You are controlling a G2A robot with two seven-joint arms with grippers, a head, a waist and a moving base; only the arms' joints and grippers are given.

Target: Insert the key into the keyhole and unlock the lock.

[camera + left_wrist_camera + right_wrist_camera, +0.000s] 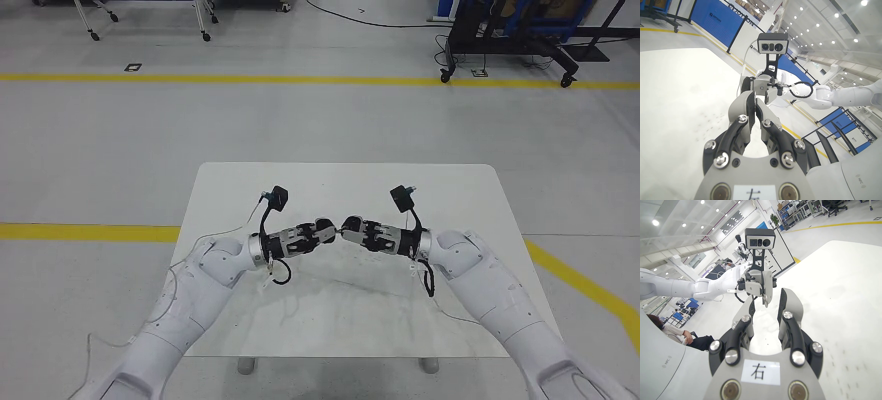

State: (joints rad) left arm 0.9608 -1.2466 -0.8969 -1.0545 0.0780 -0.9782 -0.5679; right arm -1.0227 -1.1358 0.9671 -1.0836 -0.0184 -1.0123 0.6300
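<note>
Both grippers meet tip to tip above the middle of the white table (300,190). My left gripper (327,232) (755,98) is shut on a small silver key (764,300) (755,95), which sticks out past its fingertips. My right gripper (351,228) (769,298) is open, its two fingers (786,302) standing wide on either side of the key without touching it. In the left wrist view, one dark-padded right finger (746,85) shows just beyond the left fingertips.
The tabletop (838,285) under the grippers is bare white with faint scuff marks. Its far edge (345,165) and side edges lie well away from both grippers. Beyond them is open floor with yellow lines (200,77).
</note>
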